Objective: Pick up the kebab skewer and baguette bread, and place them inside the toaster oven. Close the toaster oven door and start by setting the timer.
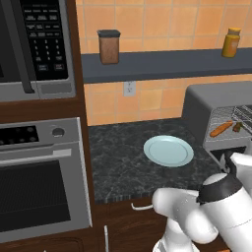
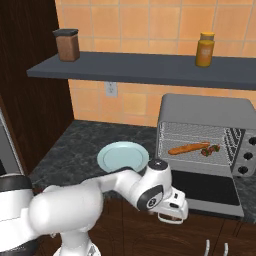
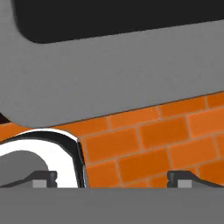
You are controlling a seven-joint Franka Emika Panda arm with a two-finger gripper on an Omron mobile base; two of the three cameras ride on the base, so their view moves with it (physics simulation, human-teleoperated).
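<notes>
Orange-brown baguette bread [image 2: 188, 148] and kebab skewer [image 2: 211, 149] are lying inside the toaster oven [image 2: 205, 107]; gripper [image 3: 112, 178], jaws wide and empty, is positioning under the lowered door [image 2: 205, 189], likely to close it.

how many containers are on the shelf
2: a brown canister toward the shelf's left end, and a yellow jar further right, above the toaster oven. More could sit beyond the frame.
</notes>
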